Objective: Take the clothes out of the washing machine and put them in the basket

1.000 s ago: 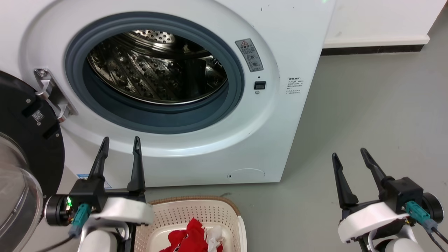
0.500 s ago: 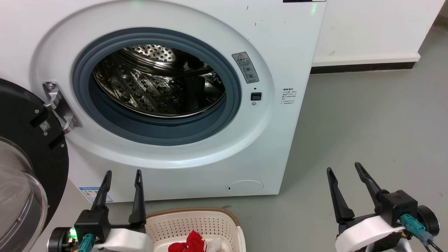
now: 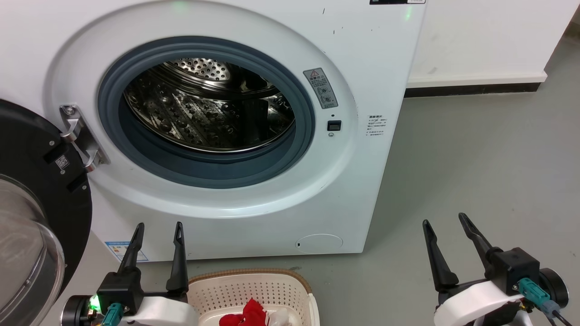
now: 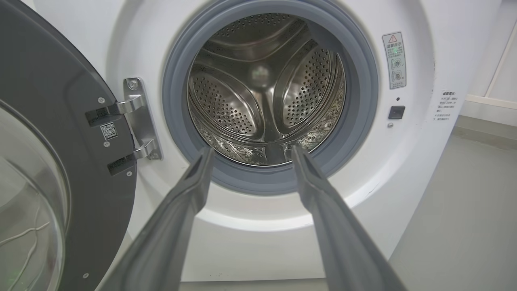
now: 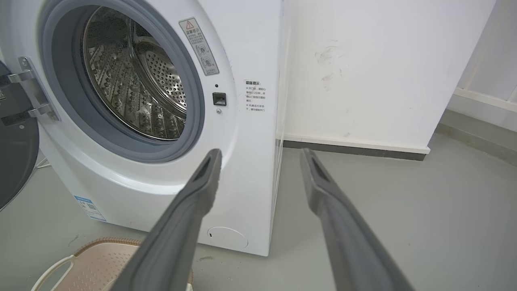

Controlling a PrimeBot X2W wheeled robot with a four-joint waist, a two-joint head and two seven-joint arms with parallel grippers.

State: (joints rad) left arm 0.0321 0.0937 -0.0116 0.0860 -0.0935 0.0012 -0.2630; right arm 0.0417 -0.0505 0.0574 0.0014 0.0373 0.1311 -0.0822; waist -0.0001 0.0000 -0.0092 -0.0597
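White steel, grey rubber seal: the washing machine (image 3: pixel 371 68) stands straight ahead of your left gripper (image 3: pixel 159 225), whose dark fingers are spread wide and hold nothing. Drum (image 3: pixel 204 113): perforated steel, ribs and holes in plain sight beyond those fingertips. Door (image 3: pixel 27 190): black-framed glass, swung out on its metal hinge (image 3: pixel 81 140) to that gripper's left, flanking its line to the porthole. Basket (image 3: pixel 253 283): cream plastic with a brown rim, on the floor just right of the left gripper's wrist, between your two grippers. Clothes (image 3: pixel 247 314): red pieces and a white one, lying in the basket. Your right gripper (image 3: pixel 443 218) is parted and empty too. It is well right of the basket, pointing past the machine's right corner at grey floor (image 3: pixel 489 158) and white wall (image 3: pixel 476 40).
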